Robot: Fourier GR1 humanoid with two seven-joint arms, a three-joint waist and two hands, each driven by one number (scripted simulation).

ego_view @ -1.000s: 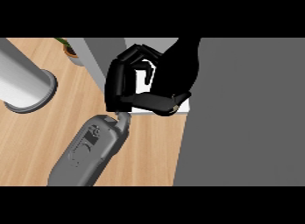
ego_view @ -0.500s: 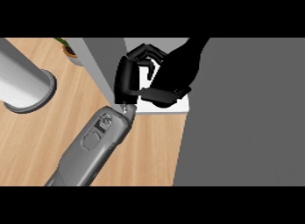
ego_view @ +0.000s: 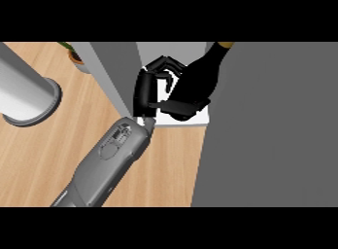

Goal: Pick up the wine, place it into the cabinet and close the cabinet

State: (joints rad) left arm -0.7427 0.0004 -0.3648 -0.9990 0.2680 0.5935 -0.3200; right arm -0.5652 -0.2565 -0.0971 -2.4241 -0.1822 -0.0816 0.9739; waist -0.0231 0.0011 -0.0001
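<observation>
The wine bottle [ego_view: 200, 80] is dark with a gold top and slants up to the right near the view's top centre. My left hand [ego_view: 152, 92] is shut on its lower part, fingers curled over the far side and thumb under the base. The grey forearm [ego_view: 107, 158] comes in from the lower left. The bottle's base sits over a small white patch of the cabinet's inside [ego_view: 193, 120]. A pale upright cabinet panel [ego_view: 118, 73] stands just left of the hand. The right hand shows nowhere.
The cabinet's large dark grey surface [ego_view: 279, 126] fills the right side. A tall grey cylinder [ego_view: 21, 90] stands on the wooden floor [ego_view: 28, 160] at the left. A small potted plant [ego_view: 76, 56] sits behind the panel.
The forearm has stretched further out and now looks slimmer. The bottle has tipped further to the right, and its gold top shows at the upper edge. The grip is unchanged.
</observation>
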